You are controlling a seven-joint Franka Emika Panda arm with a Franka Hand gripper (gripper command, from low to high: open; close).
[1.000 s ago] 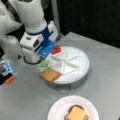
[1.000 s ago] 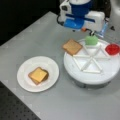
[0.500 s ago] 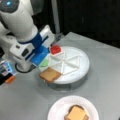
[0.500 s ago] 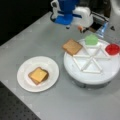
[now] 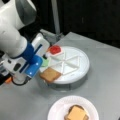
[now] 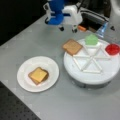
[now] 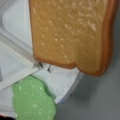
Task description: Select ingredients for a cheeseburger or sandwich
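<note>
While a grey desk (image 5: 105, 75) carries everything, the nearest thing in a front view is a white paper plate (image 5: 56, 112) at the desk's near edge, holding a partial sandwich (image 5: 76, 114): a brown toast square with a yellow cheese square (image 5: 75, 115) on top, and a dark rim between them that may be the patty. In a front view the same plate (image 6: 25, 82) and stack (image 6: 38, 75) sit toward the desk's left side. Beyond the plate stands a round white tray (image 5: 80, 72) split by raised ribs into wedge compartments. A second toast square (image 5: 50, 74) lies in one wedge, jutting over the tray's rim; the wrist view shows this toast (image 7: 72, 35) overhanging the rim with bare desk below. In the neighbouring wedge lies a green lettuce-like piece (image 6: 91, 39), and in the wedge after that a red disc (image 6: 112, 48). Farther back, the white and blue robot arm (image 5: 17, 45) leans in beside the tray, and its claw (image 6: 67, 29) hangs above the desk just past the toast, touching nothing visible; its fingers are spread.
</note>
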